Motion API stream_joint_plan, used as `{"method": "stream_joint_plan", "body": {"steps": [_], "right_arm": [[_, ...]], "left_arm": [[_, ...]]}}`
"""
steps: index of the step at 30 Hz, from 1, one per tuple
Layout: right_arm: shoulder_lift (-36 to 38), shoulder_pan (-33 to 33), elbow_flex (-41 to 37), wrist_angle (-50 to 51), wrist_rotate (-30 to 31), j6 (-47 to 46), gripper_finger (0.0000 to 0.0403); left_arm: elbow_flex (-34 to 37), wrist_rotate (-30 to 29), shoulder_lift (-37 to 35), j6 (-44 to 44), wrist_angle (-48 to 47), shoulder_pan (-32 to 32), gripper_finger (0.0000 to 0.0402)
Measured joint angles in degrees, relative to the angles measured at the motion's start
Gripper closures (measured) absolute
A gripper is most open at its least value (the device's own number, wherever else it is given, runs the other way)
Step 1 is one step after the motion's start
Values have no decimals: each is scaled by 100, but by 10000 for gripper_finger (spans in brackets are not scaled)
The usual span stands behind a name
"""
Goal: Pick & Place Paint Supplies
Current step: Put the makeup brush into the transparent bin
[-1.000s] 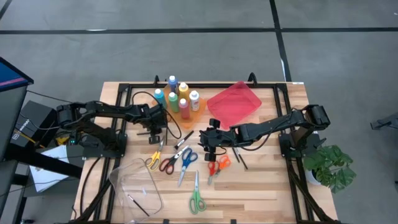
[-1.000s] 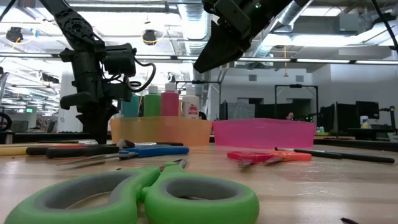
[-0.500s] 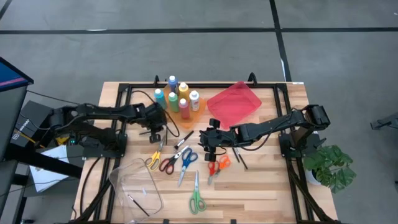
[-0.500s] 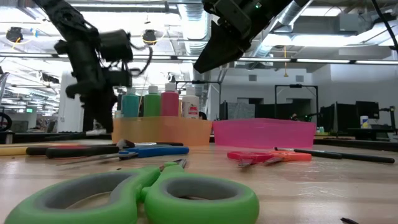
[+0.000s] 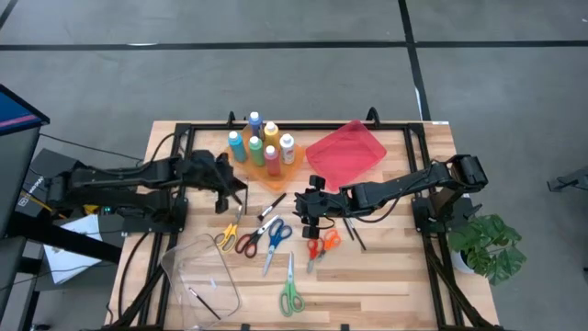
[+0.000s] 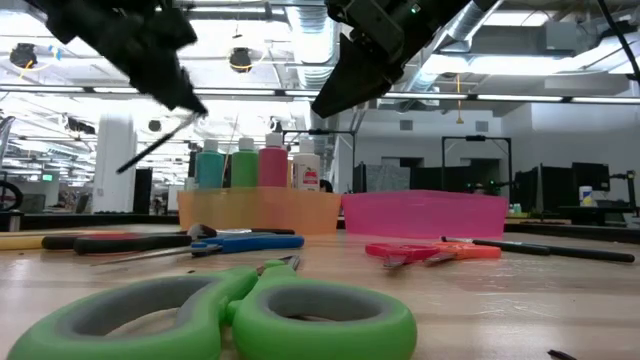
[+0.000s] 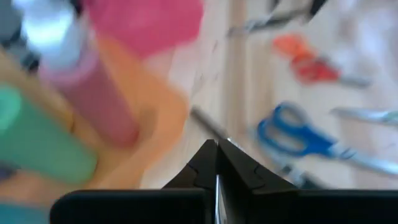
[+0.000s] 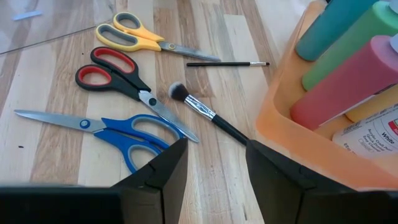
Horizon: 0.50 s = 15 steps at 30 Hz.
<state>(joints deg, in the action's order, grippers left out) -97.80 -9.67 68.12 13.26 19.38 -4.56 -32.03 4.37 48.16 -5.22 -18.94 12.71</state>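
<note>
My left gripper (image 5: 231,187) hangs above the table just near the orange tray (image 5: 276,173) of paint bottles (image 5: 261,142), shut on a thin dark brush (image 6: 160,143). My right gripper (image 5: 306,219) hovers open over the middle of the table. In its wrist view the fingers (image 8: 168,165) stand above the blue scissors (image 8: 118,134) and a fluffy-tipped brush (image 8: 202,113), touching neither. Yellow scissors (image 5: 228,232), red-black scissors (image 5: 248,241), orange scissors (image 5: 322,245) and green scissors (image 5: 290,294) lie flat on the wood. My left gripper pinches the thin brush between its two shut fingers (image 7: 205,163). In the left wrist view the shaft (image 7: 208,124) runs back from the fingertips toward the bottom of the view. The brush is lifted clear of the table and slants downward from the gripper (image 6: 185,95) in the low view.
A red tray (image 5: 344,152) sits at the far right of centre, and a clear tray (image 5: 197,271) at the near left holds another brush (image 5: 204,301). More thin brushes (image 5: 354,230) lie near the right arm. A potted plant (image 5: 487,244) stands off the table's right edge.
My left gripper has risen from the table beside the orange tray and tipped. The thin brush has come up with it and now hangs clear of the wood. The right arm has kept still.
</note>
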Motion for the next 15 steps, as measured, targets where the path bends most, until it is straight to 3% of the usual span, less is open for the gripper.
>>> {"method": "stream_joint_plan", "body": {"steps": [15], "right_arm": [[0, 0, 0, 0, 0, 0, 244]], "left_arm": [[-9, 1436, -252, 289, 1870, -1464, 401]]}}
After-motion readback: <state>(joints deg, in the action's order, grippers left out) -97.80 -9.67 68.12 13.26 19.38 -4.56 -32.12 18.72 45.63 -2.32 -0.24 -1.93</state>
